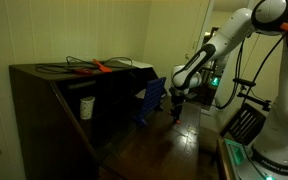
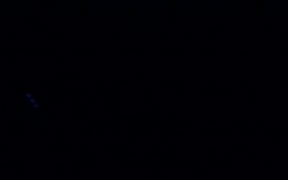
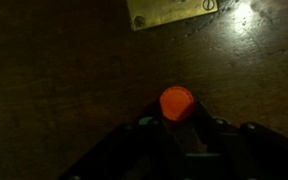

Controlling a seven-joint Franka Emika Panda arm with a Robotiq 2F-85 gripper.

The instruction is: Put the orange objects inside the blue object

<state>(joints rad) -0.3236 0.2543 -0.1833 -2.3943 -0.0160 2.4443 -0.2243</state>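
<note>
Jaws are clenched on an orange piece point(image 3: 176, 103). In the wrist view it sits right at the tips of the gripper point(image 3: 180, 124), with the dark fingers point(image 3: 144, 126) coming up from the bottom edge on either side of it. The piece is small, bright orange-red and roundish, with a slightly angular outline and a paler rim along its top; the dim light hides any finer shape. It is seen against dark wood point(image 3: 64, 70), and farther off, at the top edge, a brass-coloured plate point(image 3: 169, 12) with a screw is fixed to that wood. In an exterior view, starting at the left, a dark desk point(image 1: 44, 110) carries black cables point(image 1: 59, 68) and a long orange-red tool point(image 1: 102, 67) on its top. A white cup point(image 1: 86, 106) shows lower down at the desk's front, though what it stands on cannot be told. Right of the cup is a bright blue grid stand, at the desk's right end. Just right of the grid stand the gripper point(image 1: 176, 108) points down, close to the dark tabletop point(image 1: 184, 145). From it the white arm point(image 1: 219, 45) rises to the upper right. The piece is just a small orange-red speck at the fingertips in this view. The remaining exterior picture is almost wholly black.
</note>
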